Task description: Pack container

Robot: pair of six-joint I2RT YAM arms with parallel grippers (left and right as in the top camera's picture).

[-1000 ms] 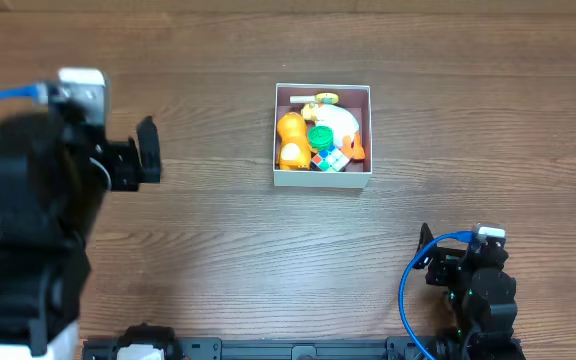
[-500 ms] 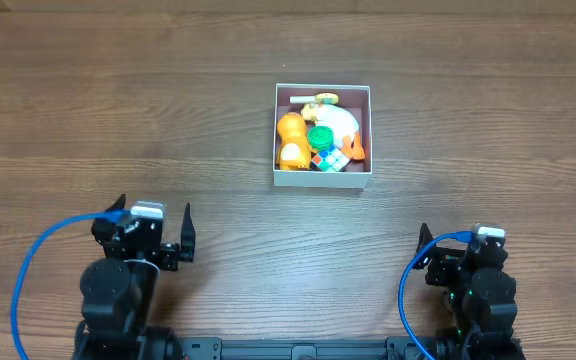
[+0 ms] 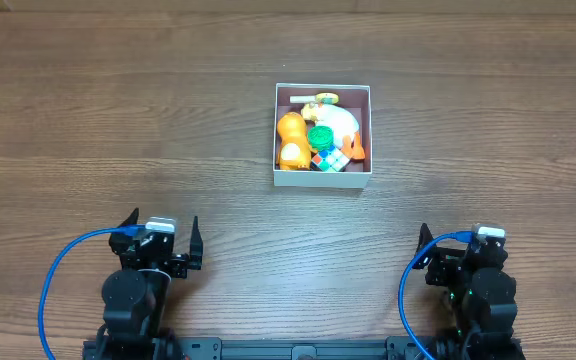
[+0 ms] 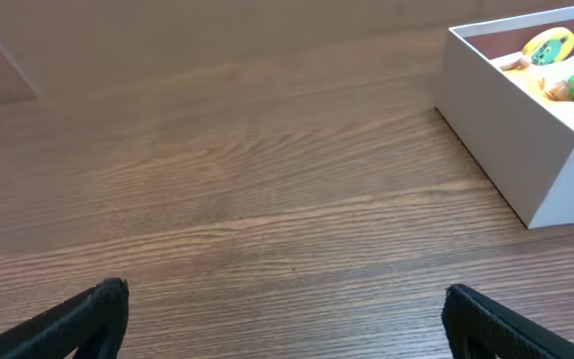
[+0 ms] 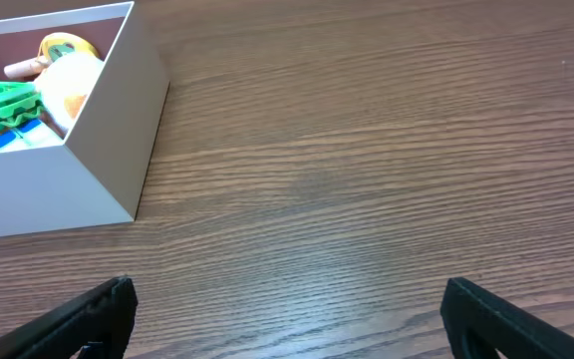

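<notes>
The left arm point(image 3: 138, 290) has come down from high on the left side of the bench point(image 3: 168, 90). It now sits folded at the near edge, a bit lower than half a second ago. The right arm point(image 3: 478, 285) has not moved, and the container point(image 3: 323, 181) is in the same spot.

The bench is brown wood and fills every view. The two black arms sit at its near edge, one on the left and one on the right, well apart. A blue cable point(image 3: 56, 280) loops beside the left arm, and another blue cable point(image 3: 404, 290) loops beside the right arm.

The left jaws are wide apart and hold nothing. In the left wrist view a black fingertip point(image 4: 83, 317) shows in each bottom corner, with bare wood between them. The right jaws are wide apart too and hold nothing, and their fingertips point(image 5: 83, 314) show the same way.

The container is a square white box that stands on the bench past the middle, well away from both arms. Small toys lie inside it. A white round toy point(image 3: 340, 122) is the biggest. An orange toy point(image 3: 291, 140) lies along the left wall. A green toy point(image 3: 319, 136) sits in the middle, with a colour cube point(image 3: 330, 158) just in front of it. A small orange piece point(image 3: 356, 152) lies by the right wall. A little yellow and green toy point(image 3: 326, 98) lies at the far wall.
</notes>
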